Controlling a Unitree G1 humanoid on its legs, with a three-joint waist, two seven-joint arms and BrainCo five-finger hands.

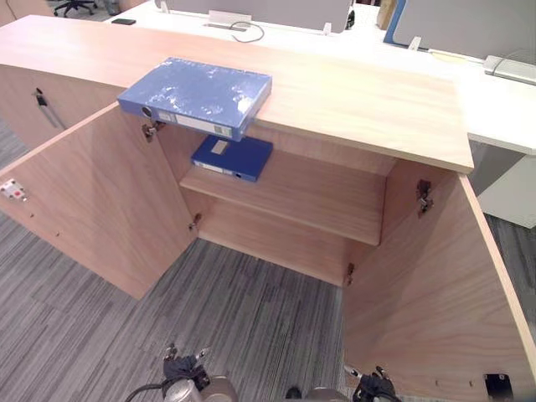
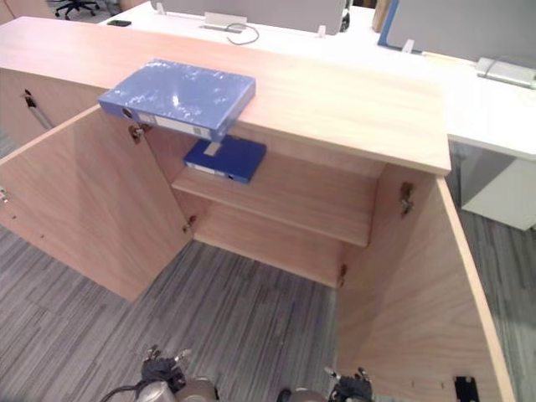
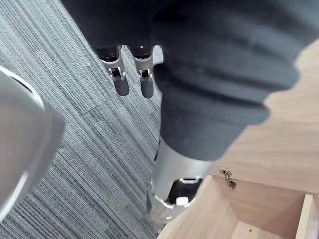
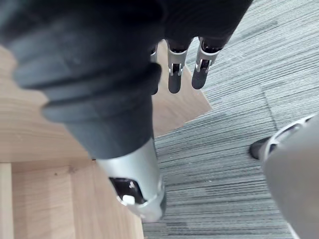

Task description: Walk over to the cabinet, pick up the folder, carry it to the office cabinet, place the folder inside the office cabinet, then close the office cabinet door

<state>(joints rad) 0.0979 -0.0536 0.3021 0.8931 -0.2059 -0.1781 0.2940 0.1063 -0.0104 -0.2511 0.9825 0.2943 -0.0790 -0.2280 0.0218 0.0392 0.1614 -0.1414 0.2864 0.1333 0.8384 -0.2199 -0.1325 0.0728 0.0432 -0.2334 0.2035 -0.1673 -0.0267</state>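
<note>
Blue folder (image 1: 197,95) flat on cabinet top (image 1: 352,100), overhanging; left hand (image 3: 120,82), right hand (image 4: 175,75) straight-fingered

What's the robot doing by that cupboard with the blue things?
The robot stands on the carpet facing a wooden cabinet whose two doors are wide open. It isn't handling anything yet: its left hand and right hand hang low, fingers straight, holding nothing. A light blue folder lies on the cabinet's top, poking out over the front edge. A darker folder lies on the shelf inside.
</note>
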